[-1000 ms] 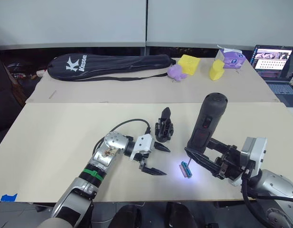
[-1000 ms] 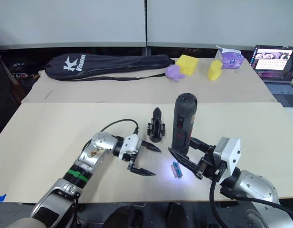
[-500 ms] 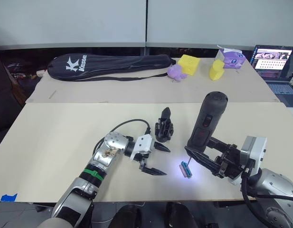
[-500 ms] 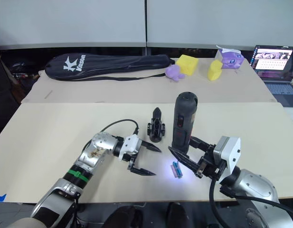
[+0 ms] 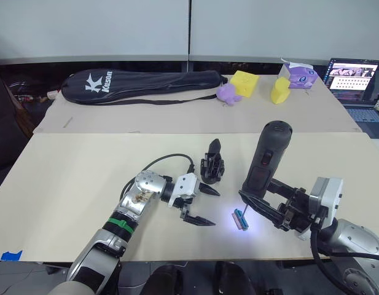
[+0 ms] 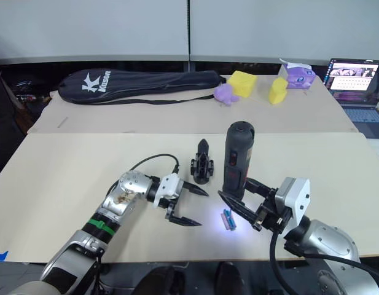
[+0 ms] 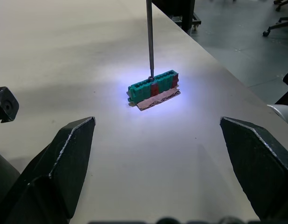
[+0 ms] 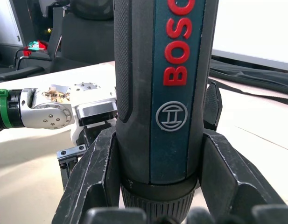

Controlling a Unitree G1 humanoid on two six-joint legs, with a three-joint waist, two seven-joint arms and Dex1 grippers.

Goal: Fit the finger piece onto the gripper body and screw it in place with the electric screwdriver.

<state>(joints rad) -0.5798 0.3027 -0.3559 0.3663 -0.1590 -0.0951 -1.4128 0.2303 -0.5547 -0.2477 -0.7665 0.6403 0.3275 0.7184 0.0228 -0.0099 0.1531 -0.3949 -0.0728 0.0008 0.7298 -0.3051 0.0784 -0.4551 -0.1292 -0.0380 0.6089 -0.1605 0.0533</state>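
Observation:
My right gripper (image 5: 258, 192) is shut on the lower part of the electric screwdriver (image 5: 266, 157), a thick black tool with red lettering (image 8: 165, 84) that stands nearly upright. Its thin metal bit (image 7: 149, 37) touches a small green block (image 5: 239, 218), which is lit by the tool's white light. The gripper body (image 5: 212, 166), black with an upright pointed finger, stands on the table just behind my left gripper (image 5: 215, 209). That gripper is open and empty, with the green block (image 7: 153, 88) ahead of its fingers (image 7: 64, 154). The finger piece as a loose part is out of view.
On the far table lie a long black racket bag (image 5: 140, 83), two yellow foam blocks (image 5: 244, 83), a purple toy (image 5: 227, 93) and a purple box (image 5: 300, 75). An open laptop (image 5: 355, 80) stands at the far right. The table's front edge runs close behind both arms.

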